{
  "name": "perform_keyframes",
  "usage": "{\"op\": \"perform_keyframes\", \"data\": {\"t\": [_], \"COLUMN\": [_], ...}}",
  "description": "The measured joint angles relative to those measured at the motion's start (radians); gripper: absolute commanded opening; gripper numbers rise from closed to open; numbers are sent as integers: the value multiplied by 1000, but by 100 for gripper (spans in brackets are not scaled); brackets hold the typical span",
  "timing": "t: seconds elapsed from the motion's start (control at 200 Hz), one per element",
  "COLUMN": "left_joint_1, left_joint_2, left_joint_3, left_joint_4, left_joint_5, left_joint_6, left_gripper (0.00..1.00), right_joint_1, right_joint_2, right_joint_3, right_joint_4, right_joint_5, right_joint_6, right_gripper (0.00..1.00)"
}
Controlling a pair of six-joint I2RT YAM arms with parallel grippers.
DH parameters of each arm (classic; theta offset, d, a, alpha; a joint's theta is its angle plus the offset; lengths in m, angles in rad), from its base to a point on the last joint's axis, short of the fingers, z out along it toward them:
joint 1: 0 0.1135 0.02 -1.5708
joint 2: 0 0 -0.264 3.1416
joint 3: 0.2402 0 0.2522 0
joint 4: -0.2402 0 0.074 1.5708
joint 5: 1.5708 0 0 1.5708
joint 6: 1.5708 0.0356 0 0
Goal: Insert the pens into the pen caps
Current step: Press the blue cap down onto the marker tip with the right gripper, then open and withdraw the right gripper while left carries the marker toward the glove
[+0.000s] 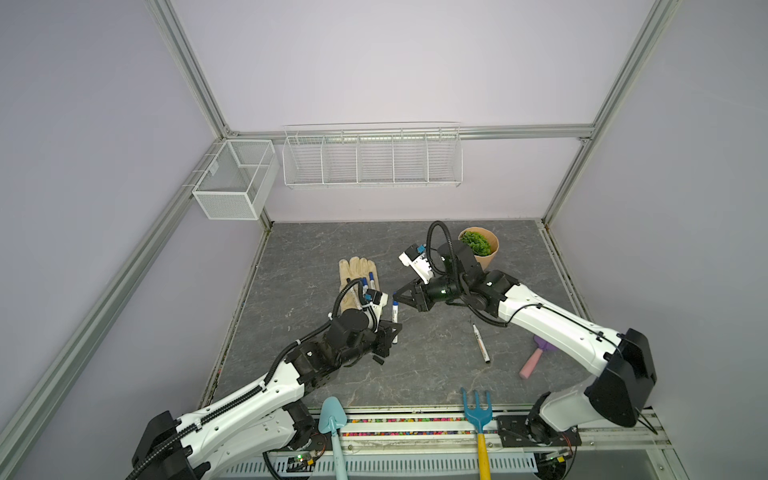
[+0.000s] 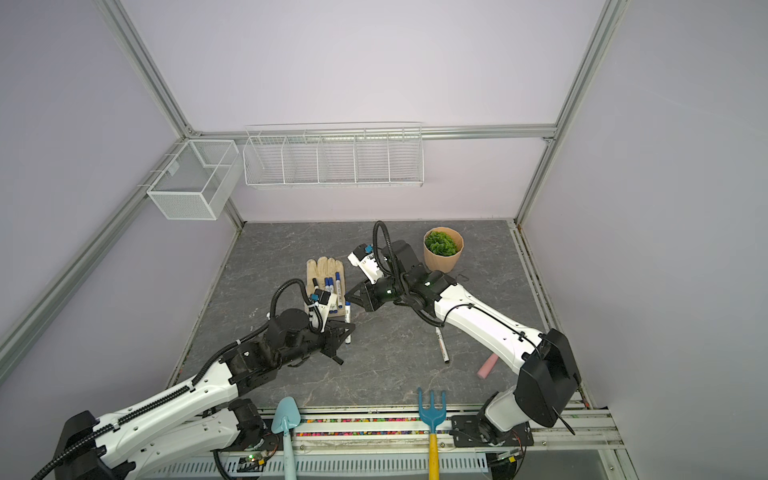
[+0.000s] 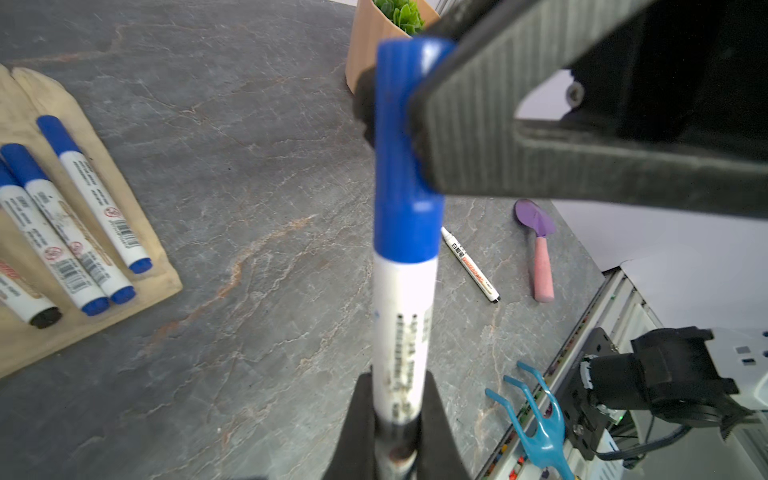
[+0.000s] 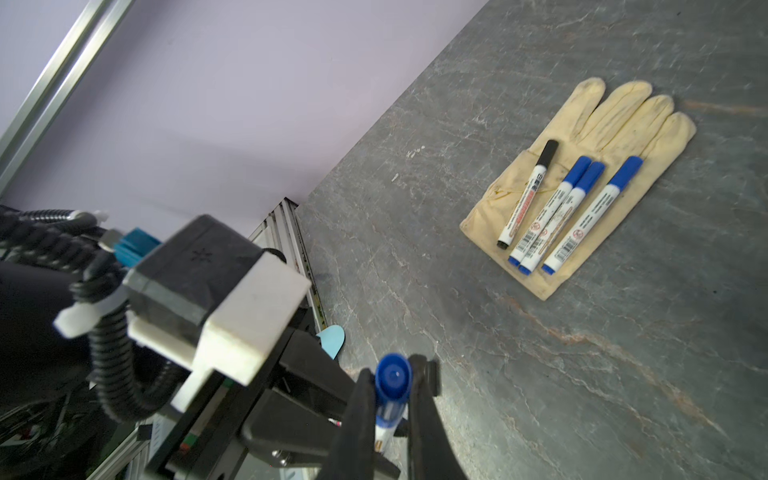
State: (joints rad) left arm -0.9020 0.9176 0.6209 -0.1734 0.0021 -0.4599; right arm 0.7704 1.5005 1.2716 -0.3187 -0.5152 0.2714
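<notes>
Left claw (image 3: 395,415) is closed on the lower barrel of one pen (image 3: 403,332). Right claw (image 4: 392,386) is closed across the blue cap (image 3: 405,166) on that pen's upper end. The pen hangs between them above the middle of the worktop (image 1: 415,374), clear of the surface.

Judged handling: light, rigid plastic with a smooth round barrel, likely to twist or slide under a slack pinch. It is best taken crosswise on the barrel well back from the tip, with the cap held across its sides and force applied straight along the axis.

Four capped pens (image 4: 561,208) lie side by side on a glove (image 4: 623,112) at 11 o'clock from the held pen. A loose pen (image 1: 481,344) with a bare tip lies at 4 o'clock. A matching black cap for it lies near the left claw.

Not determinable:
- The cap covers the tip, so whether it is fully seated cannot be told.
- The held pen's end plug is buried in the left claw.
- The barrel print is blurred in the left wrist view.
- In a top view, the left wrist camera housing overlaps part of the glove.
</notes>
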Motion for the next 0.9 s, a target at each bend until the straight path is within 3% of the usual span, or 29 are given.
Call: {"op": "perform_keyframes", "data": {"t": [0.345, 0.9], "left_joint_1": [3, 61], "left_joint_2": [57, 199], "left_joint_3": [62, 129], "left_joint_4": [-103, -166], "left_joint_5": [-86, -5], "left_joint_6": [122, 100], "left_gripper": [0, 0], "right_joint_1": [0, -1], "right_joint_2": [48, 133], "right_joint_3": [17, 67], "right_joint_4": [-7, -95], "right_joint_5": [-13, 45], "right_joint_6": [-63, -89], "right_gripper": [7, 7]}}
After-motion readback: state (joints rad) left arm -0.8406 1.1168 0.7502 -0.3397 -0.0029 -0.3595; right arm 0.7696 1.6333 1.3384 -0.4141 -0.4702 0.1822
